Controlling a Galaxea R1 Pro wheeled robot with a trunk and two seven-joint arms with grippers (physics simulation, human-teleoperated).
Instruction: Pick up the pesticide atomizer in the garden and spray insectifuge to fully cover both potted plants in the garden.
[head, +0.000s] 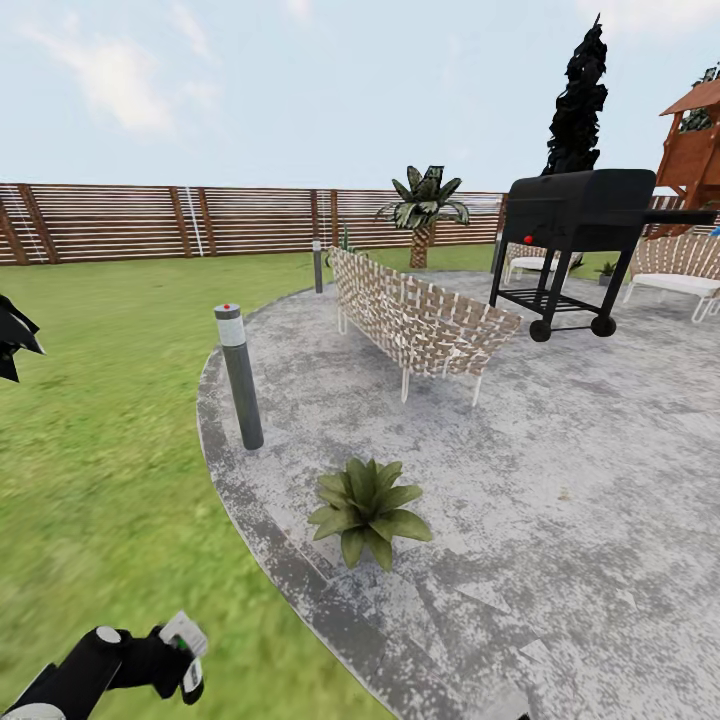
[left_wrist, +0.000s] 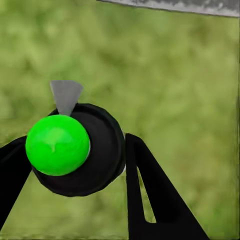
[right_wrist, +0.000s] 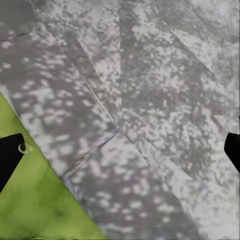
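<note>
On patio (head: 560, 480): potted plant (head: 367, 508), green pointed-leaf rosette; left end effector (left_wrist: 75, 165) clamps atomizer (left_wrist: 75, 150).

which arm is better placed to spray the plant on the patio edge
Left. Its hand is shut on the sprayer, low over the grass a little short of the potted plant. The right hand is open, holding nothing, over the patio.
</note>
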